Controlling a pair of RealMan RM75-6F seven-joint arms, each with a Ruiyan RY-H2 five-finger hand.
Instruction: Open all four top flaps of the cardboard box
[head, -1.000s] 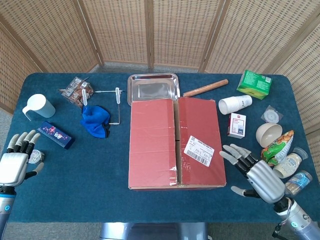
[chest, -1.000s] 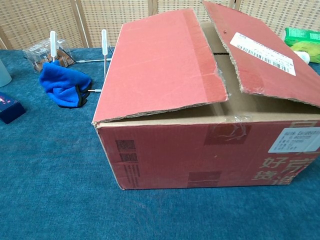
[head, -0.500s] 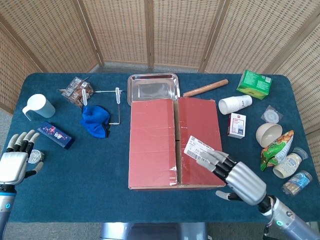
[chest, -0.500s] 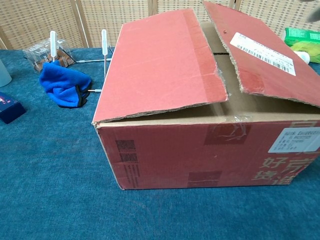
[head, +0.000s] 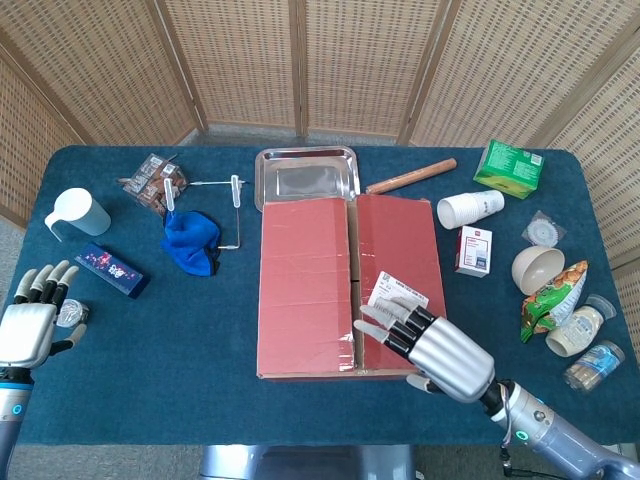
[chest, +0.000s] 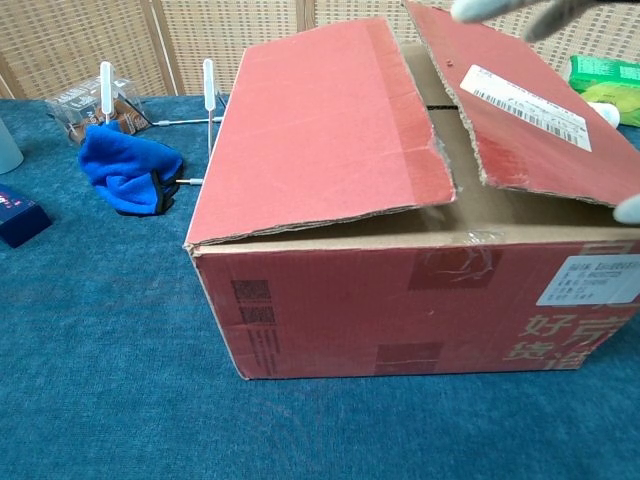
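While the large red-brown cardboard box (head: 350, 285) sits in the middle of the blue cloth-covered table (head: 200, 340), its two long top flaps are seen lying nearly closed from the head view. From the chest view, the left flap (chest: 325, 125) and the right flap (chest: 530, 110) are shown slightly raised, with a gap between them. A white shipping label (head: 398, 297) is stuck on the right flap.

The right hand (head: 430, 345) is held over the near part of the right flap, its fingers (head: 385, 330) spread and extended toward the seam, nothing being gripped; whether the flap is touched cannot be told. Blurred fingertips (chest: 500, 10) are caught at the top edge of the chest view.

The left hand (head: 30, 325) is kept well apart from the box at the table's left edge, fingers apart and holding nothing.

A shiny metal tray (head: 306, 172) lies just behind the box, and a crumpled blue cloth (head: 192, 243) lies to its left.
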